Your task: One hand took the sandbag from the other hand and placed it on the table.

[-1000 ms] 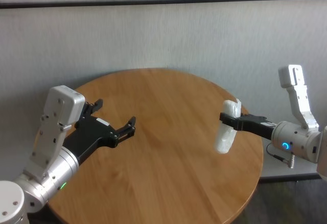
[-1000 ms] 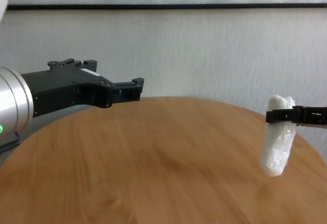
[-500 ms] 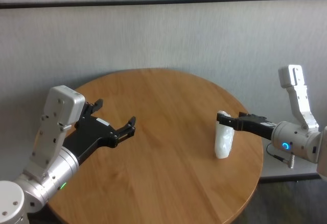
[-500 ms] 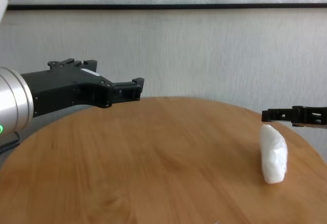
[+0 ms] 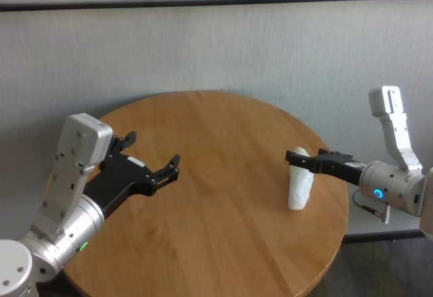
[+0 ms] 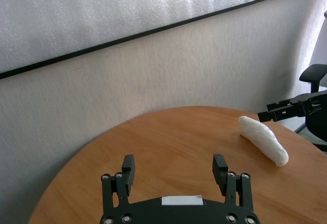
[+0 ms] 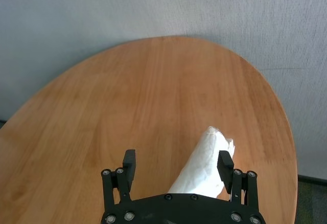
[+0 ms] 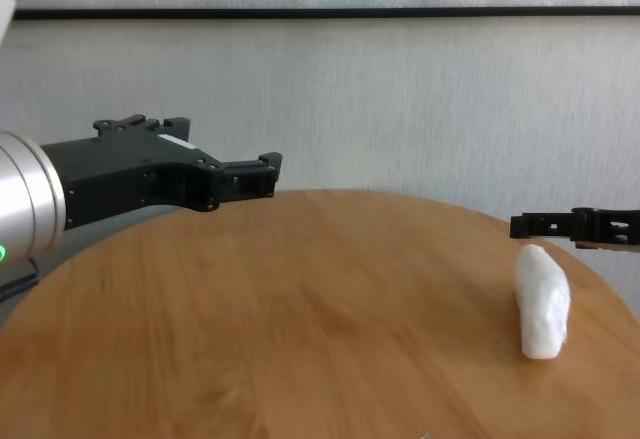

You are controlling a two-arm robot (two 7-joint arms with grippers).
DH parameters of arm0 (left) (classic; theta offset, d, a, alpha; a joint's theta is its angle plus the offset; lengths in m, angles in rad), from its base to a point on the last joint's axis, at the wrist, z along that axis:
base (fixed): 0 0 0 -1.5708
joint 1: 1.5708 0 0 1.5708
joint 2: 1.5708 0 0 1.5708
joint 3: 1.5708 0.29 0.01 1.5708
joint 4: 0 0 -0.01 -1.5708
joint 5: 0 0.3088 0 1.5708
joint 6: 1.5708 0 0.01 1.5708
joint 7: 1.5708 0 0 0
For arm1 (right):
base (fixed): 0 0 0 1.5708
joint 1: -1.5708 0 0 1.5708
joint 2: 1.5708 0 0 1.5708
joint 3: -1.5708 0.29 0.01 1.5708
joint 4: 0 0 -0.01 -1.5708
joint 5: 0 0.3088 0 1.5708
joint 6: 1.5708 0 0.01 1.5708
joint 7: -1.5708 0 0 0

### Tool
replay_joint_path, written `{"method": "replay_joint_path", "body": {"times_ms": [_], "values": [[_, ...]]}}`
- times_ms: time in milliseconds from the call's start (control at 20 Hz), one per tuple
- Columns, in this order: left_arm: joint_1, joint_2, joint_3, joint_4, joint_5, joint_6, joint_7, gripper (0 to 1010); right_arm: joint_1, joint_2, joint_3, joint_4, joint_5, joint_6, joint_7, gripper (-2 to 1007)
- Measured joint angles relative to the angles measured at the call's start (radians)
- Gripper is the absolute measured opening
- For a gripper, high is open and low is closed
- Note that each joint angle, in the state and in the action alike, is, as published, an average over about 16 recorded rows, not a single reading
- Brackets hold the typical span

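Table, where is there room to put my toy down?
The round light-brown wooden table is bare in the middle, between the bulky black left tool and the white lumpy sandbag. It is crowded only at the sandbag, under the slim right tool.

Evenly lit by soft, diffuse daylight. Faint sheen on the table [image 5: 223, 175], strongest toward the far side. Shadows weak and soft-edged. Slightly soft focus in the chest view.

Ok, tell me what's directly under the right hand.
The sandbag lies on the table beneath the open right hand, no longer gripped. The wood directly under the bag is hidden.
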Motion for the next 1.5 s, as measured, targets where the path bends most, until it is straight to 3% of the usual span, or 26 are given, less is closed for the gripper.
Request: {"method": "replay_joint_path", "body": {"times_ms": [500,1000,1500], "values": [[0.000,0.000,0.000,0.000,0.000,0.000,0.000,1000,-0.002,0.001,-0.003,-0.009,-0.012,-0.013,0.001,1003],[0.000,0.000,0.000,0.000,0.000,0.000,0.000,1000,-0.001,-0.006,-0.027,-0.049,-0.091,-0.086,0.018,1003],[0.000,0.000,0.000,0.000,0.000,0.000,0.000,1000,0.016,-0.041,-0.068,-0.086,-0.182,-0.164,0.057,1003]]}}
